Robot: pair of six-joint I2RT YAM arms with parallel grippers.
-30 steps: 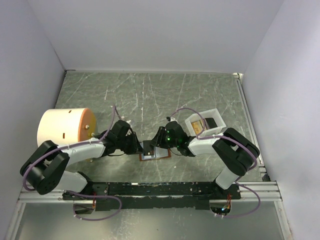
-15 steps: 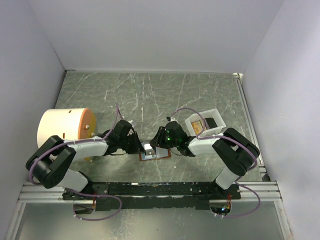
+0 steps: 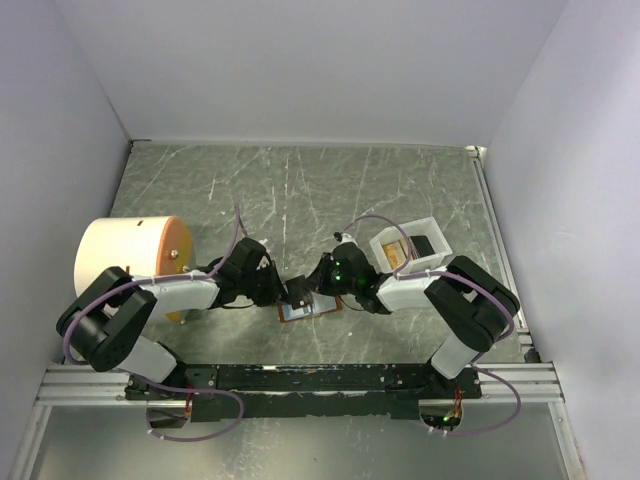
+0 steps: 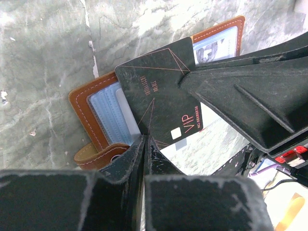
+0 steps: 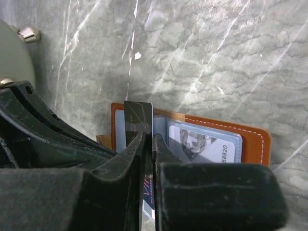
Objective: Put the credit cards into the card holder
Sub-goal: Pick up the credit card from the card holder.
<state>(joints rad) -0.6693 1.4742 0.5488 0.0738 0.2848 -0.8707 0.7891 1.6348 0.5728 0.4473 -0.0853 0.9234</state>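
The card holder (image 4: 79,113) lies open, light-blue lining up, close to the near edge of the worktop (image 3: 300,190) at about mid-width, between the two arms. The right end effector (image 5: 147,139) is clenched on a dark credit card (image 4: 159,96) marked VIP, holding it tilted over the holder's pockets. Whether the card's lower edge has entered a pocket cannot be told. The left end effector (image 4: 145,142) has its fingers pressed together with only a slit between them. Its tips sit at the card's lower corner, just over the holder's flap, and nothing can be seen between them. Toward the right edge stands a white tray (image 3: 398,228) with a tan card (image 3: 397,252) and a second dark card (image 3: 424,244) in it. A cream cylinder (image 3: 120,260) stands at the left edge.
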